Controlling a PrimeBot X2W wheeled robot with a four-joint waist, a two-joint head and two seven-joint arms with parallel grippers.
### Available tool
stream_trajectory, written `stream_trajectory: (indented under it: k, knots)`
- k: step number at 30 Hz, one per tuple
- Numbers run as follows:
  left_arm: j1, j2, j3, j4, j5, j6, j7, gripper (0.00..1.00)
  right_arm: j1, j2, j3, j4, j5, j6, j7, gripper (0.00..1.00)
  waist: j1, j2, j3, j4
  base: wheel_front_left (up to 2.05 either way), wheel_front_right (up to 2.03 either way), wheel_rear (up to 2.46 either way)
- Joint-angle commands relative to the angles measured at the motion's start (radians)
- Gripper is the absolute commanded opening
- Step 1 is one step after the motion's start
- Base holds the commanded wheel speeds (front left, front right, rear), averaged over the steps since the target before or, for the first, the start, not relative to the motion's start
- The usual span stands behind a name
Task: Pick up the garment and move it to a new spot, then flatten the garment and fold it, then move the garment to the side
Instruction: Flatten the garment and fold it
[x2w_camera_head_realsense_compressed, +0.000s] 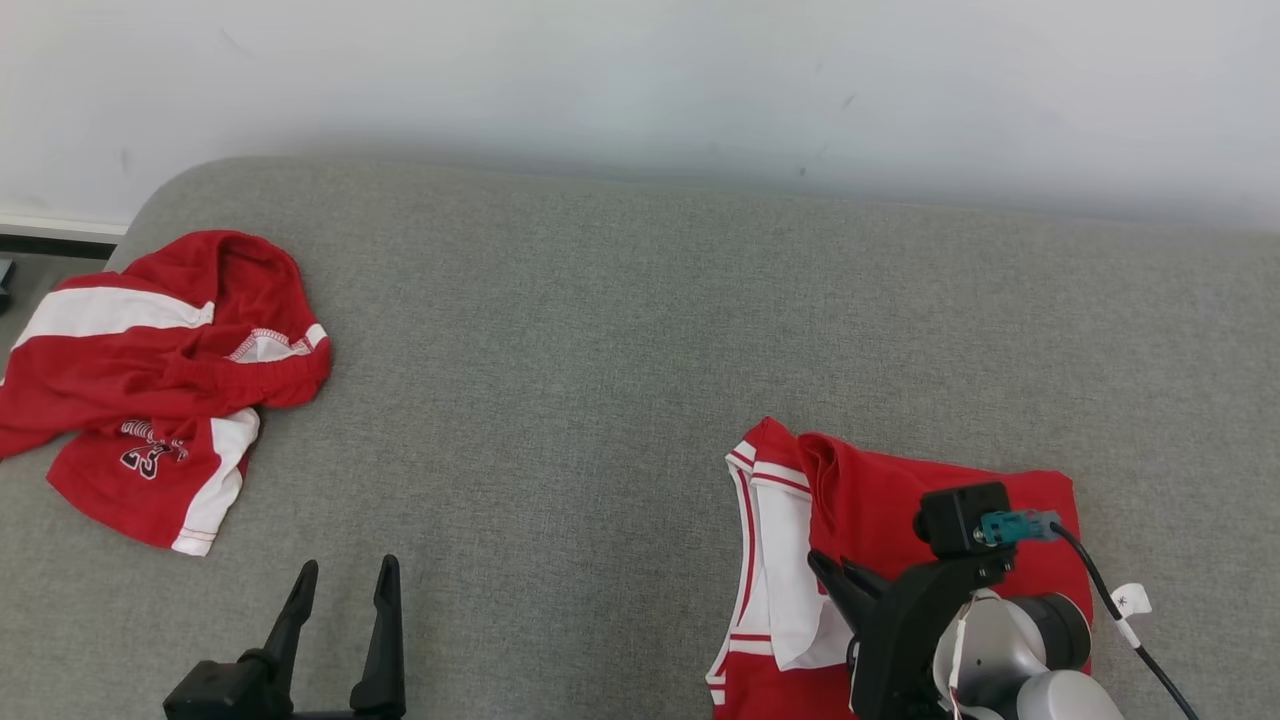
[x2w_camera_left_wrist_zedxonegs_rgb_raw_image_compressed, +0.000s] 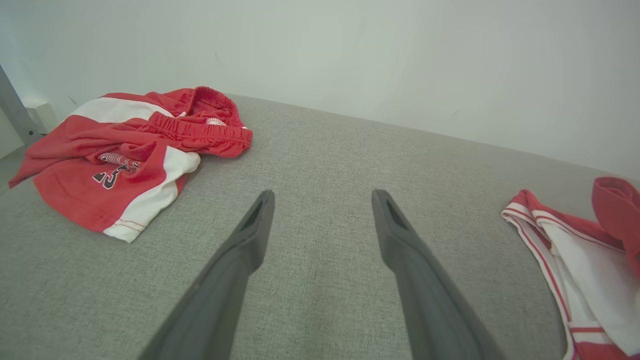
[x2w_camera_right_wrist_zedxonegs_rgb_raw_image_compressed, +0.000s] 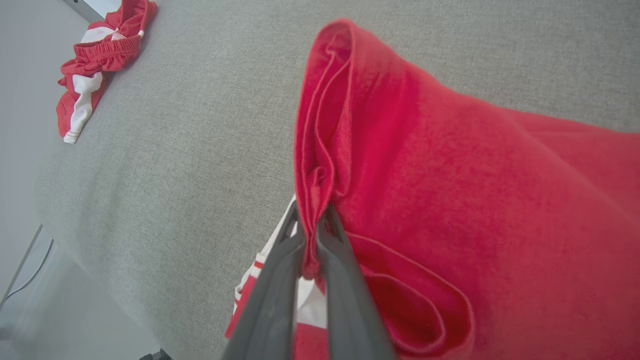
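Observation:
The garment, a red jersey with white and red-striped trim (x2w_camera_head_realsense_compressed: 900, 490), lies partly folded on the grey cushioned surface (x2w_camera_head_realsense_compressed: 600, 350) at the lower right. My right gripper (x2w_camera_head_realsense_compressed: 825, 570) is shut on a bunched red fold of it; in the right wrist view the fingers (x2w_camera_right_wrist_zedxonegs_rgb_raw_image_compressed: 312, 212) pinch that fold, which rises above them, with the jersey (x2w_camera_right_wrist_zedxonegs_rgb_raw_image_compressed: 450, 175) spreading to the right. My left gripper (x2w_camera_head_realsense_compressed: 345, 575) stands open over bare grey fabric at the lower left, holding nothing, its fingers (x2w_camera_left_wrist_zedxonegs_rgb_raw_image_compressed: 322, 200) wide apart. The jersey's edge (x2w_camera_left_wrist_zedxonegs_rgb_raw_image_compressed: 580, 250) appears at the right of the left wrist view.
A crumpled pair of red and white shorts (x2w_camera_head_realsense_compressed: 150, 370) lies at the surface's left end, also seen as shorts (x2w_camera_left_wrist_zedxonegs_rgb_raw_image_compressed: 135, 145) and shorts (x2w_camera_right_wrist_zedxonegs_rgb_raw_image_compressed: 95, 65). A pale wall (x2w_camera_head_realsense_compressed: 640, 80) runs behind. The surface's near edge drops to the floor (x2w_camera_right_wrist_zedxonegs_rgb_raw_image_compressed: 30, 280).

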Motion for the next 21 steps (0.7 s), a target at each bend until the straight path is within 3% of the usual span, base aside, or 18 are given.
stream_trajectory:
  k: [1, 6, 7, 8, 14, 21]
  knots:
    - [-0.008, 0.003, 0.000, 0.003, -0.009, 0.000, -0.006, 1.00, -0.014, 0.000, 0.004, 0.005, 0.009, -0.002, -0.010, 0.00, 0.0000, 0.0000, -0.001, 0.001, 0.00, 0.00, 0.00]
    - [-0.010, 0.006, -0.005, 0.013, -0.014, -0.006, -0.010, 1.00, -0.048, 0.000, 0.017, 0.074, 0.027, -0.002, -0.041, 0.00, 0.0000, 0.0000, -0.006, 0.006, 0.00, 0.00, 0.00]
    - [-0.011, 0.006, -0.006, 0.016, -0.015, -0.007, -0.010, 1.00, -0.054, 0.000, 0.021, 0.084, 0.031, -0.002, -0.048, 0.27, 0.0000, 0.0000, -0.008, 0.007, 0.00, 0.00, 0.00]
    - [-0.011, 0.006, -0.008, 0.018, -0.016, -0.006, -0.009, 1.00, -0.057, 0.000, 0.026, 0.095, 0.044, -0.002, -0.053, 1.00, 0.0000, 0.0000, -0.009, 0.008, 0.00, 0.00, 0.00]
    - [-0.006, 0.010, -0.009, 0.030, -0.018, -0.007, -0.014, 1.00, -0.071, -0.001, 0.023, 0.063, 0.138, -0.002, -0.091, 1.00, 0.0000, 0.0000, -0.023, 0.011, 0.00, 0.00, 0.00]
    - [0.012, 0.017, 0.000, 0.026, -0.023, 0.000, -0.022, 1.00, -0.018, 0.000, -0.190, -0.098, -0.013, -0.002, -0.113, 1.00, 0.0000, 0.0000, -0.030, 0.002, 0.00, 0.00, 0.00]
